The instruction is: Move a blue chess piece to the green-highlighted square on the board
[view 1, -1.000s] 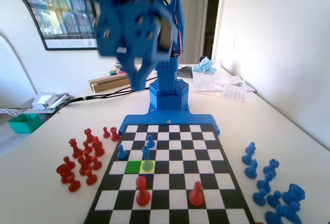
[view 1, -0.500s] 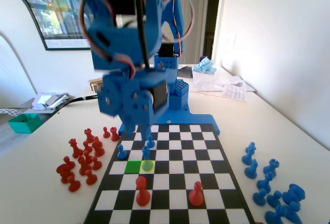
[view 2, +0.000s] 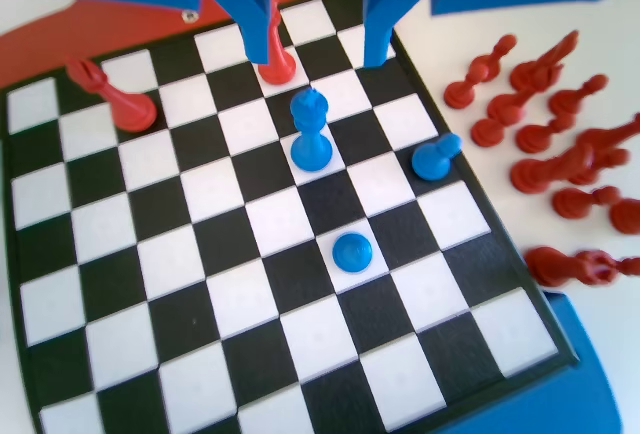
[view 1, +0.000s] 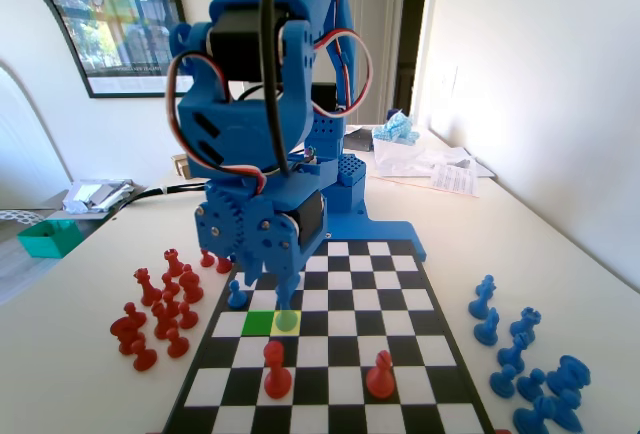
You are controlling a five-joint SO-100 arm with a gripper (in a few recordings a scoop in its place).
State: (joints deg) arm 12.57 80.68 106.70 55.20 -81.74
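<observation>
Gripper [view 1: 282,299] low over board [view 1: 400,354], lower centre of fixed view, above yellow square just right of green square [view 1: 258,323]. Wrist view: jaws apart, empty, at top; blue piece [view 2: 311,131] upright below them, mid-frame.

White walls [view 1: 540,74], framed poster [view 1: 120,24], pale table [view 1: 520,234], daylight.
</observation>
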